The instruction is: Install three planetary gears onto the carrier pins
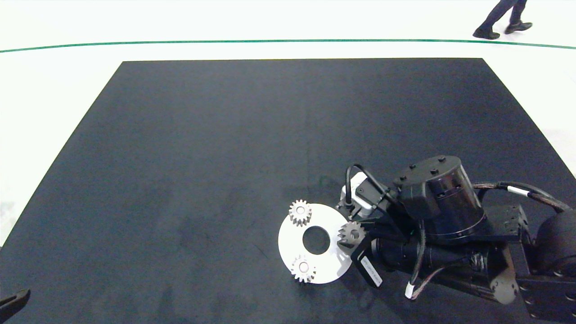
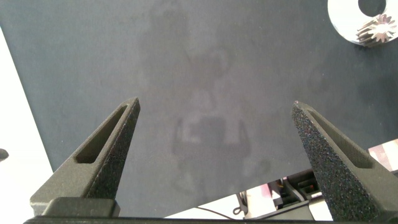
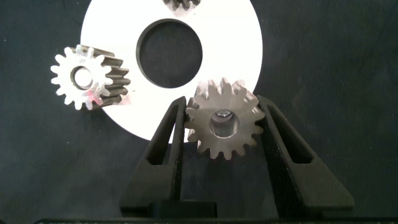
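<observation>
Right hand [image 3: 222, 124] grasping third gear [image 3: 224, 119] at disc [image 3: 118, 43] edge, over last pin; seating unclear. Two gears [image 1: 300, 212] [image 1: 303, 268] already on pins. Left hand [image 2: 214, 143] released, parked at tabletop [image 1: 180, 157] corner.

The dark bench [image 1: 180, 157] lies open across its far half and whole left side, so a pincer could cross there without meeting anything. The only crowding is near the front right, where the white disc [image 1: 292, 238] carries gears at its far edge [image 1: 300, 212] and near edge [image 1: 303, 268], and the right pincer [image 1: 355, 236] with its bulky arm blocks the disc's right side, its fingers closed on a third gear [image 3: 224, 119]. The left pincer [image 2: 214, 124] hangs spread over bare bench at the front left corner, well apart from the disc.
</observation>
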